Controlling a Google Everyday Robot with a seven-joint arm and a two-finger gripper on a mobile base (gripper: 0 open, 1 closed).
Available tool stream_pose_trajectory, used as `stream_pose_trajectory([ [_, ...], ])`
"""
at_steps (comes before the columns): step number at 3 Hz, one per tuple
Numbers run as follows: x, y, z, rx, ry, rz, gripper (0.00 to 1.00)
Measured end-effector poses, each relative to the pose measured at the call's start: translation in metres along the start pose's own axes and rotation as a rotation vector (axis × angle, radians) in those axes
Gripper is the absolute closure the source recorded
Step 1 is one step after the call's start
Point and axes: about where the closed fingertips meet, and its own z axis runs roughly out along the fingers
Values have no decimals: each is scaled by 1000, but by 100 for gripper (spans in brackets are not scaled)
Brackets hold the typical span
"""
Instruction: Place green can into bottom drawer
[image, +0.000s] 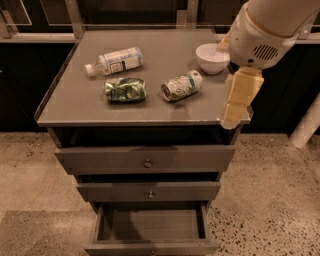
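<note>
**Green can (125, 90) on the cabinet top, gripper (235, 102) at the right front corner**

I see the green can lying on its side on the grey cabinet top (165, 42), well apart from the gripper and off to its left on my screen. Nothing is touching the can. Its dented sides catch pale glints.

The gripper hangs from the white arm (265, 30) and points downward over the right front corner of the cabinet top. Its pale tip reaches about to the front edge. I cannot make out from this view whether it is spread or pressed together, and I see nothing in it.

Between the gripper and the green can lies a whitish can with green stripes (181, 85), also on its side and tilted, near the green can but not touching it. Beyond the gripper, toward the back of the top, a white bowl (212, 57) stands upright just beside the arm's housing. A clear bottle with a white cap (115, 61) lies on its side farther left, behind the green can.

Below the gripper and to its left, the bottom drawer (150, 225) stands pulled out, and I see nothing lying in the part of it in view. The top drawer (145, 159) and the middle drawer (148, 191) above it stand out only slightly, each with a small round knob. The cabinet stands on a speckled floor (270, 200).
</note>
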Motion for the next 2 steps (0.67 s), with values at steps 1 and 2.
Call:
stream_pose_trajectory([
  [1, 3, -8, 3, 28, -45, 50, 0],
  [2, -7, -35, 27, 47, -170, 119, 0],
])
